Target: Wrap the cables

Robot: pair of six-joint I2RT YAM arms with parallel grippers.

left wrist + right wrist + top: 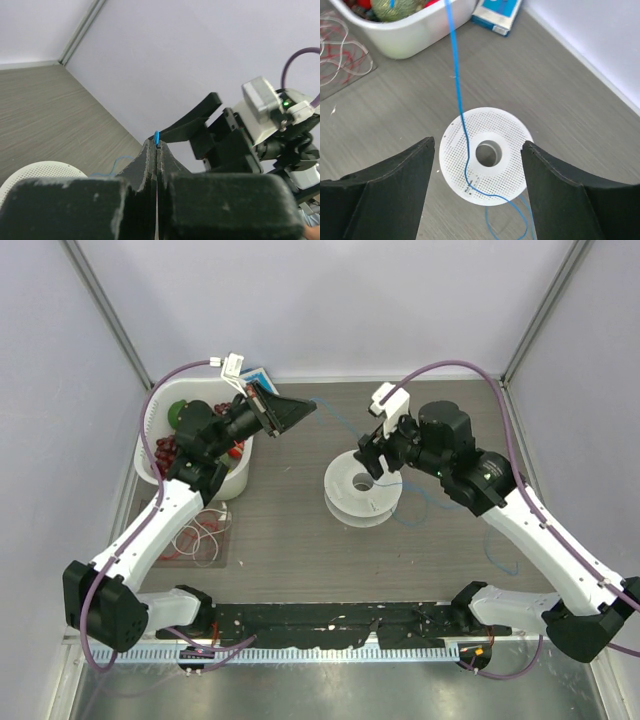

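A hair-thin blue cable (455,75) runs slack down to a white perforated spool (492,122) and crosses its top face, then trails off in loose loops on the table. My left gripper (156,141) is shut on the blue cable (156,135), whose end pokes out at the fingertips. In the top view the left gripper (310,406) is held above the table, left of the spool (350,502). My right gripper (477,145) hangs open straight above the spool, a finger on each side and nothing between them. Red and white cables (197,536) lie looped at the left.
A white bin (243,472) of red and green items stands at the back left, under my left arm. A blue and white box (497,17) lies behind it. A black strip (330,624) runs along the near edge. The enclosure walls close the back and both sides.
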